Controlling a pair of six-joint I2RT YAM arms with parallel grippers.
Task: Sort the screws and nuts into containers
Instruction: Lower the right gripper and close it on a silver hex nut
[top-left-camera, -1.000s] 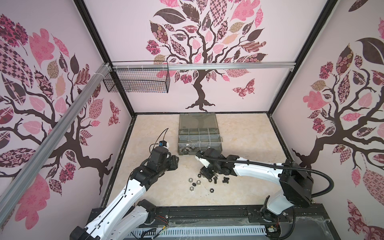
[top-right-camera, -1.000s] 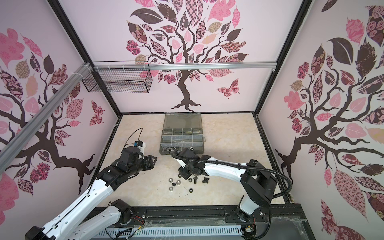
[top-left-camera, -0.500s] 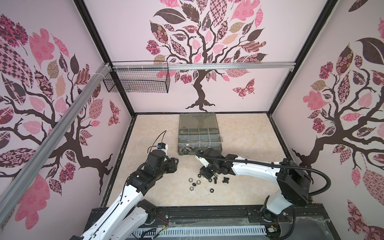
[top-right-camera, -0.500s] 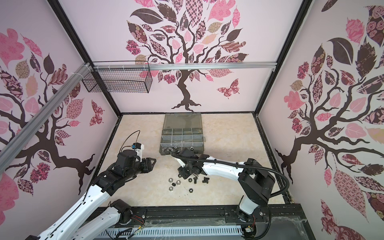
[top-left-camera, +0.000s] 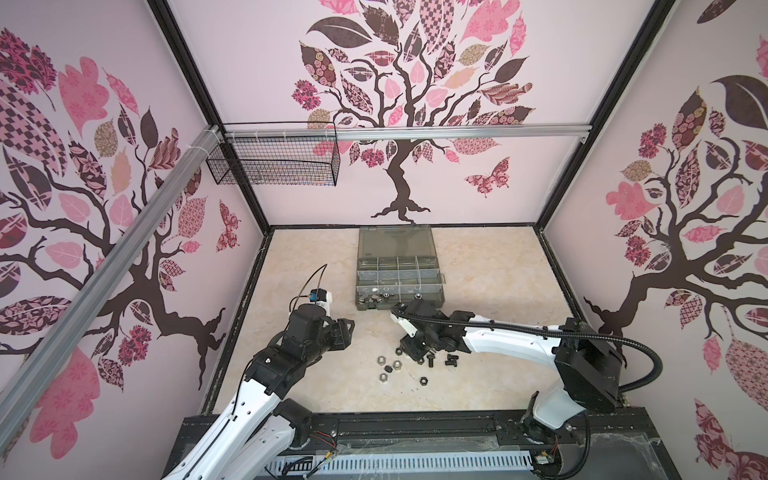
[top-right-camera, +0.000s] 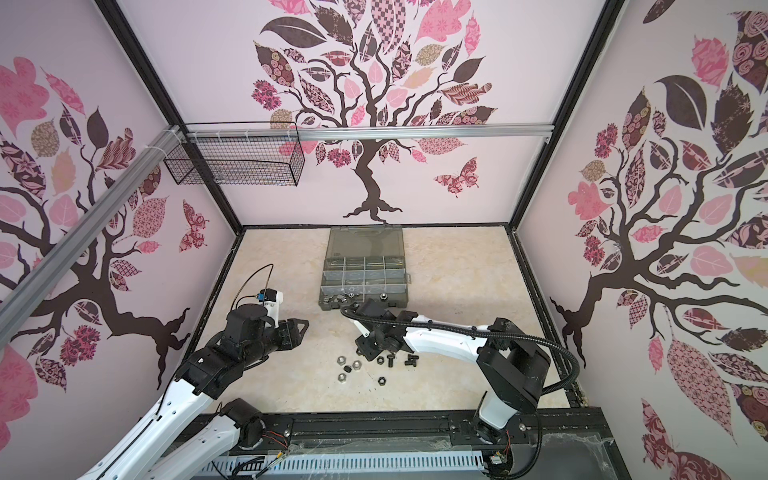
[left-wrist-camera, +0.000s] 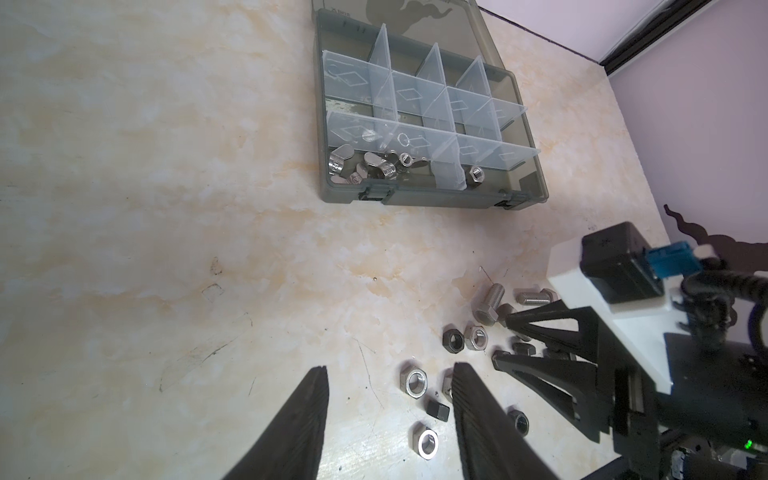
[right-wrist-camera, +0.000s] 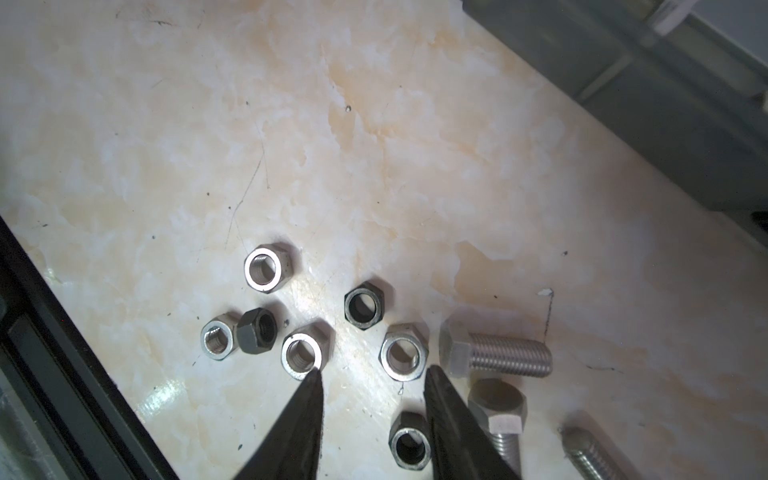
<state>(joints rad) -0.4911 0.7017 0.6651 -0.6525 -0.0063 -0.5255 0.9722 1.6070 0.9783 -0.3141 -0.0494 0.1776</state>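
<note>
We're hovering the right gripper, jaws parted and empty, over the loose nuts, the left gripper hanging released and empty alongside.

My left arm, right arm: white shells, black joint housings. Left gripper, right gripper: black tapered fingers, left's faintly ribbed. Black corrugated conduit along right arm. Thin black cable loops off left wrist; blue connector there.
</note>
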